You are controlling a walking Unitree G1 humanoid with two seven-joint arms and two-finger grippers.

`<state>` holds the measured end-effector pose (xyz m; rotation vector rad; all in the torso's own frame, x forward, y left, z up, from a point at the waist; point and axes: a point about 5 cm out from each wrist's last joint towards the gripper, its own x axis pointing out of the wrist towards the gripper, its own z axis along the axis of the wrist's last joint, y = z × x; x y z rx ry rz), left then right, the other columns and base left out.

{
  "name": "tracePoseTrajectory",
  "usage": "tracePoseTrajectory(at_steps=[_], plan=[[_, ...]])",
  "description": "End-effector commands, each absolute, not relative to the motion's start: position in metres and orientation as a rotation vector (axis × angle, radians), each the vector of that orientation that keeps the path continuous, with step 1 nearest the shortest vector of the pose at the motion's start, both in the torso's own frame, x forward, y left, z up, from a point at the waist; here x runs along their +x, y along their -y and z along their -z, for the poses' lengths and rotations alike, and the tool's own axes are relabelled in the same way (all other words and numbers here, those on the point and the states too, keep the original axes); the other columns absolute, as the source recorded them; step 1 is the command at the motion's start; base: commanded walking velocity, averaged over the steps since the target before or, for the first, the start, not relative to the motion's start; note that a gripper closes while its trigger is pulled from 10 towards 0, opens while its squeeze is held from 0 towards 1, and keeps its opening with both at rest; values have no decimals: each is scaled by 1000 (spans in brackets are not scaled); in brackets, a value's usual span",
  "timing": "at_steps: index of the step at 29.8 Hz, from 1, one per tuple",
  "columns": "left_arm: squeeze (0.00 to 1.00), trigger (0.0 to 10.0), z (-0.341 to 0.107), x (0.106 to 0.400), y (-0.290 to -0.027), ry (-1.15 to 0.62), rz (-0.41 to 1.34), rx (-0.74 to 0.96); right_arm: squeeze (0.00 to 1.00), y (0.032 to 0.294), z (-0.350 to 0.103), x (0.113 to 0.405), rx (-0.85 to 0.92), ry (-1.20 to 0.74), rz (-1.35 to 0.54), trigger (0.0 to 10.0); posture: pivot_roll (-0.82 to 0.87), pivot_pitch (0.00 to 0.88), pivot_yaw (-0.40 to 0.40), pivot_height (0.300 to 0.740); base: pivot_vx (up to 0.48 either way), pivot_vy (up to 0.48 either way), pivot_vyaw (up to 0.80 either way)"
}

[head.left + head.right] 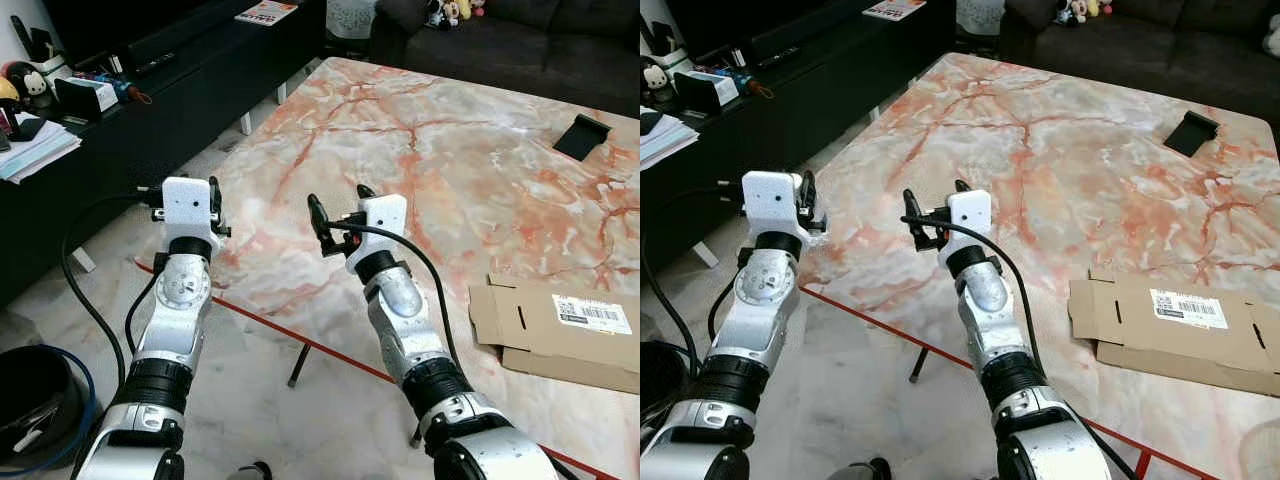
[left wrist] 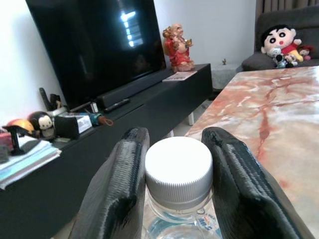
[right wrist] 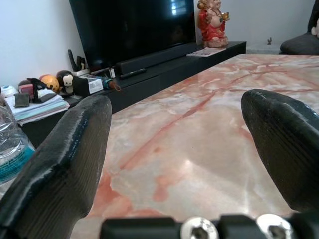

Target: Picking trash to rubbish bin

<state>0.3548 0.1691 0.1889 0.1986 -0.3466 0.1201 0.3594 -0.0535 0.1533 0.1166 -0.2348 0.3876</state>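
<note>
A clear plastic bottle with a white cap (image 2: 178, 172) stands upright between the two black fingers of my left gripper (image 2: 175, 142), which is shut on its neck. In the eye views that gripper (image 1: 214, 208) hovers just off the marble table's left edge (image 1: 240, 275), above the floor. The bottle's side with a blue label (image 3: 11, 147) also edges into the right wrist view. My right gripper (image 1: 338, 212) is open and holds nothing, low over the table's near-left part. A dark round bin with a blue rim (image 1: 45, 400) sits on the floor at the lower left.
A flattened cardboard box with a shipping label (image 1: 560, 325) lies on the table at the right, and a small black object (image 1: 582, 136) at the far right. A black TV console (image 1: 150, 110) with clutter runs along the left; a dark sofa (image 1: 520, 45) stands behind.
</note>
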Motion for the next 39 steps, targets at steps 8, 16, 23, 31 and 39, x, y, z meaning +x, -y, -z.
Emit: tracePoseTrajectory(at_steps=[8, 16, 23, 31, 39], plan=[[0, 10000, -203, 353, -167, 408, -106, 237, 0, 54, -161, 361, 133, 269, -369, 10000, 114, 104, -7, 740, 0, 0, 0], [0, 10000, -203, 352, -165, 409, -94, 240, 0, 55, -160, 361, 130, 269, -365, 10000, 114, 91, -7, 740, 0, 0, 0], [0, 10000, -205, 353, -164, 414, -85, 241, 0, 55, -159, 361, 130, 268, -364, 10000, 115, 82, -4, 740, -288, 0, 0], [0, 10000, -205, 354, -160, 416, -71, 245, 0, 55, -159, 361, 132, 265, -365, 10000, 114, 80, -2, 740, -295, 0, 0], [0, 10000, -205, 353, -162, 413, -73, 246, 0, 54, -157, 359, 137, 262, -364, 10000, 114, 98, -2, 740, -285, 0, 0]])
